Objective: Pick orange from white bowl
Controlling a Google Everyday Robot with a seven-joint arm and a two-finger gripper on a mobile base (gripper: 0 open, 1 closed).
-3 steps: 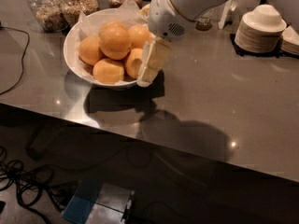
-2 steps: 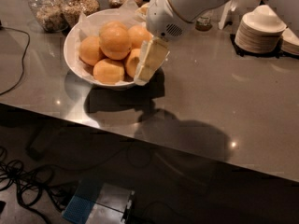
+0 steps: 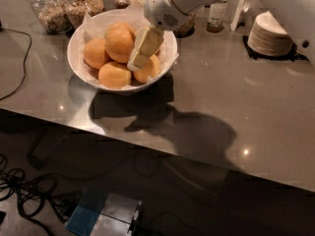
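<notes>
My claw (image 3: 140, 54) sits low over the white bowl (image 3: 78, 65), far left on the desk (image 3: 236, 97), above the right-hand orange (image 3: 149, 70). It grips nothing. The fruit looks firm, round and prone to roll, so I'd pinch across its middle.

Wide, glossy white bowl (image 3: 73, 53), paper-lined, stands upper left of frame on grey countertop (image 3: 236, 112), holding several round oranges (image 3: 114, 75). Pale gripper (image 3: 137, 60) hovers over bowl's right side, above the fruit

end effector (image 3: 138, 59) over white bowl (image 3: 72, 64) | jars (image 3: 83, 6) behind, perhaps close | counter (image 3: 236, 97) right open
</notes>
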